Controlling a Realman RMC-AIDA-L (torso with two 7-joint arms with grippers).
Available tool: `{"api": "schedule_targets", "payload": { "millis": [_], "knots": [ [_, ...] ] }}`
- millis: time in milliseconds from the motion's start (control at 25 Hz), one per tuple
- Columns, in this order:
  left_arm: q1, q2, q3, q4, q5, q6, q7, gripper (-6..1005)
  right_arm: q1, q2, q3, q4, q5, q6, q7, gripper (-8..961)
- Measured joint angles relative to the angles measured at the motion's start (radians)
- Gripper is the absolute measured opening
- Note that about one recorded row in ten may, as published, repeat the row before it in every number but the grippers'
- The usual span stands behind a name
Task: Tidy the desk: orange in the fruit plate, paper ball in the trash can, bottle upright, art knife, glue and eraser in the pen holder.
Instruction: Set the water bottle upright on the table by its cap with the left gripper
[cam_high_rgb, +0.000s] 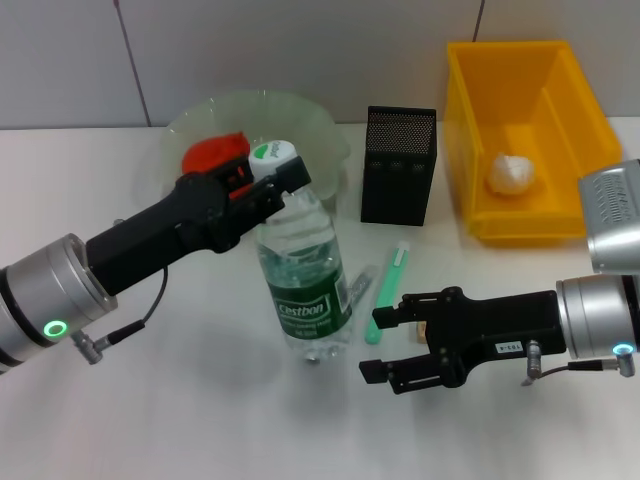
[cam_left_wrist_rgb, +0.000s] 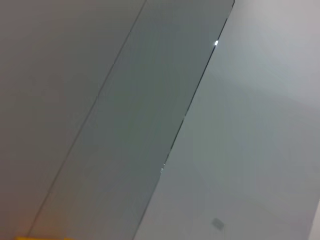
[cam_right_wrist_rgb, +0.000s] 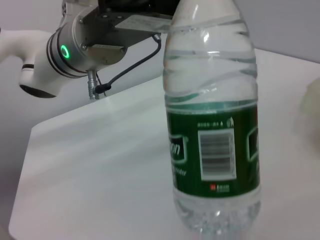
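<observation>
Left gripper (cam_high_rgb: 268, 178) clenched on cap of water bottle (cam_high_rgb: 304, 290), upright at desk (cam_high_rgb: 180, 410) centre. Right gripper (cam_high_rgb: 392, 340) spread wide, empty, just beside bottle's base. Paper ball (cam_high_rgb: 512, 174) in yellow bin (cam_high_rgb: 470, 150), far right corner.

Black grippers, silver alu wrist cuffs w/ green and blue LED rings, thin black cables, white label
</observation>
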Motion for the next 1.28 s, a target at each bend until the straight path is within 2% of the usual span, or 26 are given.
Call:
{"api": "schedule_targets", "payload": {
  "millis": [240,480,880,1280],
  "knots": [
    [0.046,0.001,-0.022,0.061,-0.026,-0.003,0.043,445,-0.009,0.0,0.003,-0.003,0.004,0.001,-0.006,785],
    [0.095,0.002,-0.023,0.069,-0.121,-0.063,0.21,445,-0.019,0.002,0.007,-0.006,0.015,0.014,-0.029,785],
    [0.109,-0.001,-0.06,0.072,-0.167,-0.166,0.326,444,-0.07,0.005,0.015,0.017,0.141,0.063,-0.173,784],
    [0.104,-0.004,-0.075,0.056,-0.191,-0.269,0.388,444,-0.078,0.007,0.01,0.085,0.217,0.091,-0.28,784]
  ]
}}
